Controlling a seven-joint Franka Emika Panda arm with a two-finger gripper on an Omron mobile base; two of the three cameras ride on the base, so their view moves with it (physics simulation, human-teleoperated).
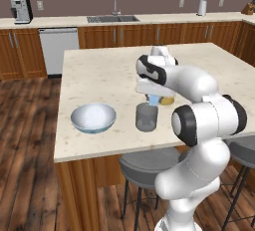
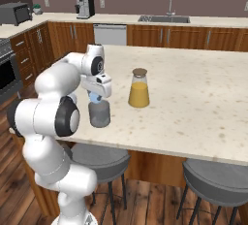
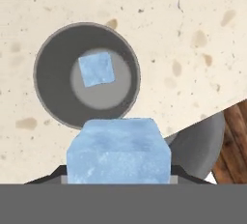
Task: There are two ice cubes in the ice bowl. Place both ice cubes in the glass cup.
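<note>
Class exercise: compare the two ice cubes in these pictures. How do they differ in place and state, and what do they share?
The first ice cube lies free on the bottom of the glass cup; the second ice cube is clamped in the tool above the cup. The first sits turned at an angle; the second sits square in the hand view. Both are pale blue, translucent cubes.

Arm bent forward at frame centre, hand pointed down; gripper (image 1: 154,98) clamped on ice cube (image 3: 118,151) (fingers mostly hidden behind it).
</note>
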